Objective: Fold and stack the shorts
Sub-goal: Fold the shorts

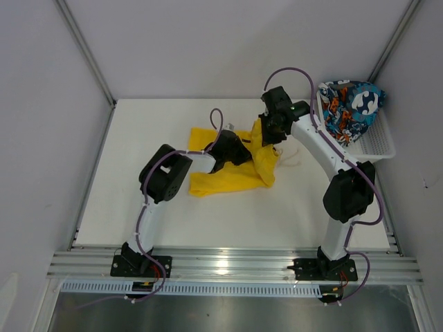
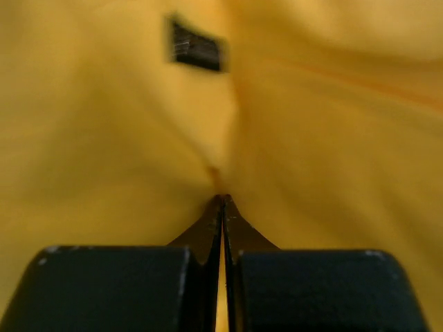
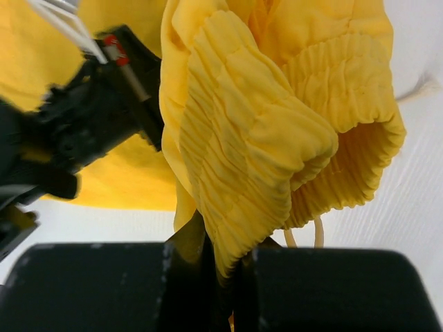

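Presumably for folding, yellow shorts (image 1: 221, 181) are being clamped by the left gripper (image 2: 221, 202), their waistband (image 3: 242, 159) by the right gripper (image 3: 219, 257).

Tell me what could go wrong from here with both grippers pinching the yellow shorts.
1. The left gripper pinches only a small pucker of the yellow shorts; it might slip out when pulled.
2. The right gripper holds a bunched, doubled-over waistband, so the fold may come out crooked.
3. The drawstring dangles loose near that gripper and could snag.
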Motion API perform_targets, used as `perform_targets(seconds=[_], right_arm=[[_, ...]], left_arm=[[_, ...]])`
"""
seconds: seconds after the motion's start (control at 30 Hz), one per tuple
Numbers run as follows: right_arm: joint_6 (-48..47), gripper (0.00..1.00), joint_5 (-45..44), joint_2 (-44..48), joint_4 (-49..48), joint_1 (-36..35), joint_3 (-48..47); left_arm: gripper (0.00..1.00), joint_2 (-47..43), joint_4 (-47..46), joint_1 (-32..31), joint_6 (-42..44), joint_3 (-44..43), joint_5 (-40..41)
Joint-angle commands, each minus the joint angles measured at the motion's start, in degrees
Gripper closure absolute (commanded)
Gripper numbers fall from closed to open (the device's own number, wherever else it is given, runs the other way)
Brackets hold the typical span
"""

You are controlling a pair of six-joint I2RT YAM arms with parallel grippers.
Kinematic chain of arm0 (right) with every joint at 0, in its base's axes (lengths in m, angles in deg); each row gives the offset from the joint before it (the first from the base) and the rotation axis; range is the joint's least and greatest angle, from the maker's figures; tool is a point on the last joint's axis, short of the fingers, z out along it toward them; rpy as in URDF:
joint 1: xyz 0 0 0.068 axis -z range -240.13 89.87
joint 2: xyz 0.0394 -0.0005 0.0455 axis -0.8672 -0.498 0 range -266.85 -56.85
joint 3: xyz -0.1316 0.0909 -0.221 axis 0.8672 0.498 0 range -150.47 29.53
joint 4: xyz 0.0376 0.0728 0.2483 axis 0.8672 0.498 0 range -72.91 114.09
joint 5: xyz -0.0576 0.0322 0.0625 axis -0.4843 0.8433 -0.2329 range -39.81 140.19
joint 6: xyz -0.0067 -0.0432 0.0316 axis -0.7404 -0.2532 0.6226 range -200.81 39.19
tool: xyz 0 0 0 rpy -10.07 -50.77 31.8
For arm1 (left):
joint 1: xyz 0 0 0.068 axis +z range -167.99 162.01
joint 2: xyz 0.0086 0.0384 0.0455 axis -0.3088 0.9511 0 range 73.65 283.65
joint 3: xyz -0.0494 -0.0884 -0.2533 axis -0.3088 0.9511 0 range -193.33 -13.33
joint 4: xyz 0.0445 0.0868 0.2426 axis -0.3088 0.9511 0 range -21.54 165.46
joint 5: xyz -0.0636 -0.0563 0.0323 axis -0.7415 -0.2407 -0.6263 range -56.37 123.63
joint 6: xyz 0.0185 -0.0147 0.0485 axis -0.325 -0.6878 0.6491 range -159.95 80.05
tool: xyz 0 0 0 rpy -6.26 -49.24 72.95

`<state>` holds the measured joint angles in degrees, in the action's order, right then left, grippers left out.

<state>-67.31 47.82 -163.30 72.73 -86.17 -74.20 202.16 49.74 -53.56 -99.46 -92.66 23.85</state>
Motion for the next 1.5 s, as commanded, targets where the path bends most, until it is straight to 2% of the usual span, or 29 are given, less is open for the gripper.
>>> perform_targets(seconds=[0.0,0.13,0.3,0.5,0.6,0.83,1.07,1.23,1.47], right_arm=[[0.92,1.00,1.67,0.46,-3.78,-0.06,-2.98],[1.01,1.00,9.55,1.51,-6.67,-0.59,-2.19],[3.28,1.00,13.79,4.15,-12.21,-2.78,1.41],[10.58,1.00,23.54,6.61,-27.31,-2.96,10.64],[12.25,1.00,23.20,6.70,-29.00,-2.52,12.49],[15.33,1.00,24.52,11.00,-30.85,3.36,16.45],[13.23,1.00,27.33,13.55,-28.22,8.02,15.22],[11.11,1.00,28.74,12.85,-24.96,9.34,13.37],[11.73,1.00,30.49,12.32,-26.19,9.52,14.25]], left_arm=[[1.00,3.41,-1.74,-0.55,-2.90,-1.53,-0.67],[1.00,3.59,2.45,-1.08,-2.02,-4.51,2.21],[1.00,4.47,4.21,-1.17,-3.16,-6.62,1.61],[1.00,5.53,5.80,-1.78,-5.27,-8.12,1.78],[1.00,5.35,4.49,-1.87,-6.85,-6.90,1.61],[1.00,3.33,-0.87,-1.52,-8.78,-3.99,-1.29],[1.00,-3.96,-1.58,-0.73,-9.14,-1.80,-3.84],[0.95,-11.06,-1.67,1.12,-8.96,2.07,-6.30],[0.92,-24.68,4.56,6.47,0.15,13.74,-5.61]])
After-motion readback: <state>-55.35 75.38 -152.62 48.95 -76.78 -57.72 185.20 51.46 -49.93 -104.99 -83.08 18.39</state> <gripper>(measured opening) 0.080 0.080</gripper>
